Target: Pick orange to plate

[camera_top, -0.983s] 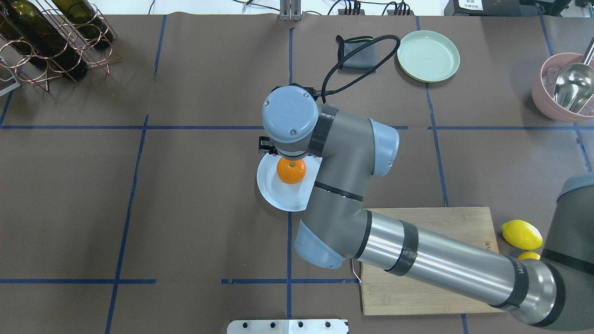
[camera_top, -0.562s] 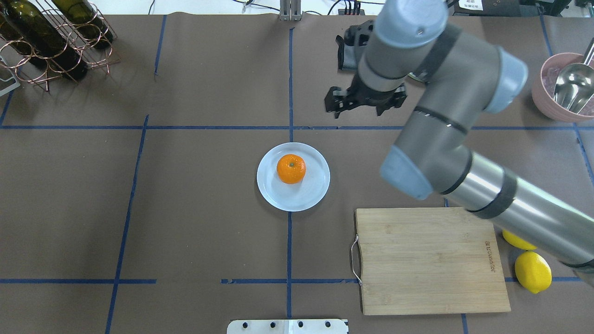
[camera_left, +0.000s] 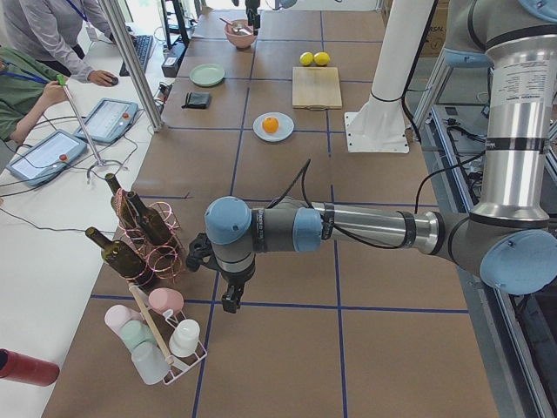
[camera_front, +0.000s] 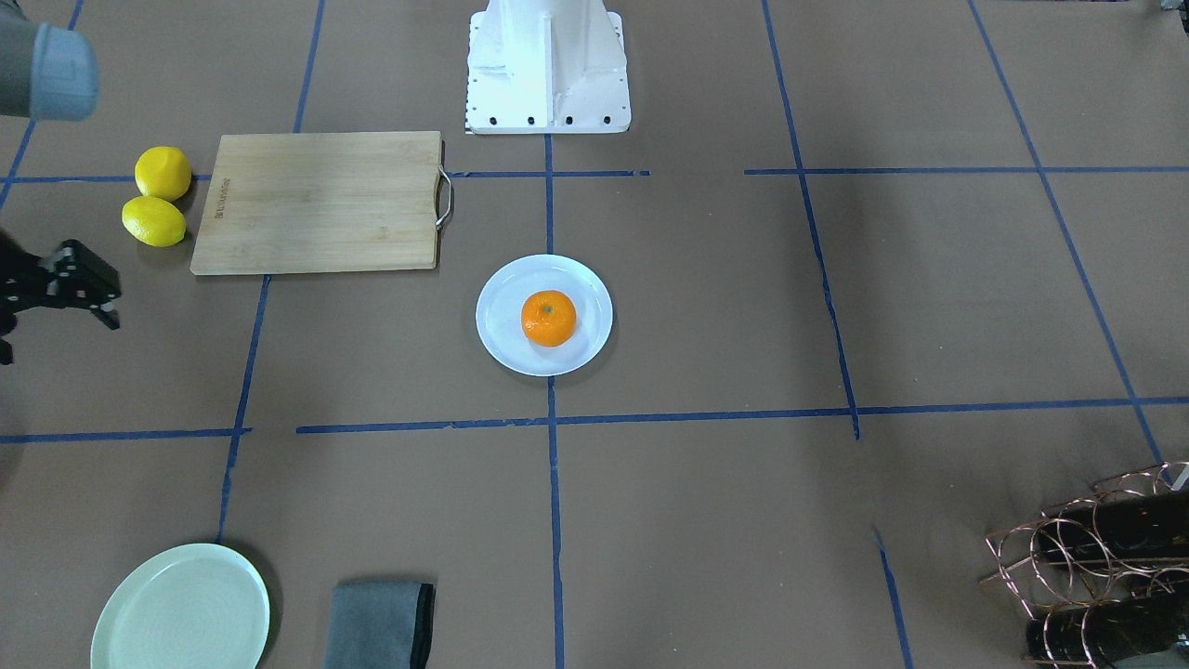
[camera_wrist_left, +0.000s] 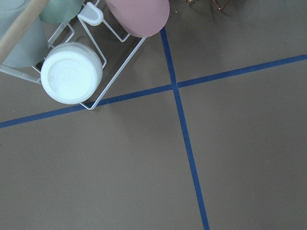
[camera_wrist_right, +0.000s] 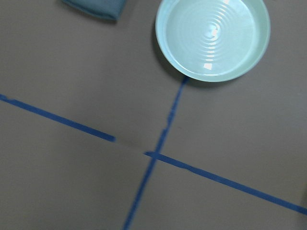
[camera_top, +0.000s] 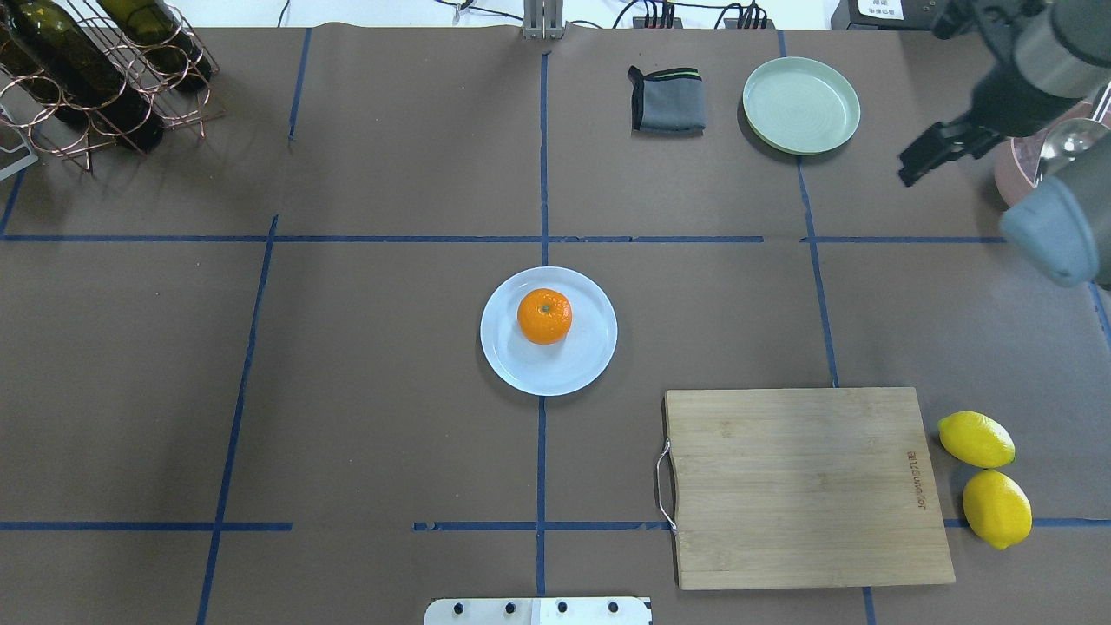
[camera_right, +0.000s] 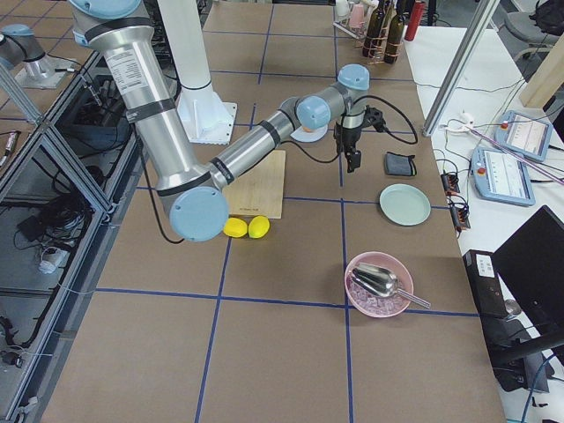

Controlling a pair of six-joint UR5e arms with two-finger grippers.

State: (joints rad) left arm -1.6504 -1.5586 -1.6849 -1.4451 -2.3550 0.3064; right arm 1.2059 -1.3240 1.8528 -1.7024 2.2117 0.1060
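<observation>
Right gripper wide open, empty, far right near green plate. Left gripper off left end by bottle rack; opening can't tell. Near right: board, lemons. Centre: orange sits on white plate.

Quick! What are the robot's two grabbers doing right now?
Left gripper: holding nothing; whether it is open cannot be told from these views.
Right gripper: open, holding nothing; the orange sits on the plate.
</observation>
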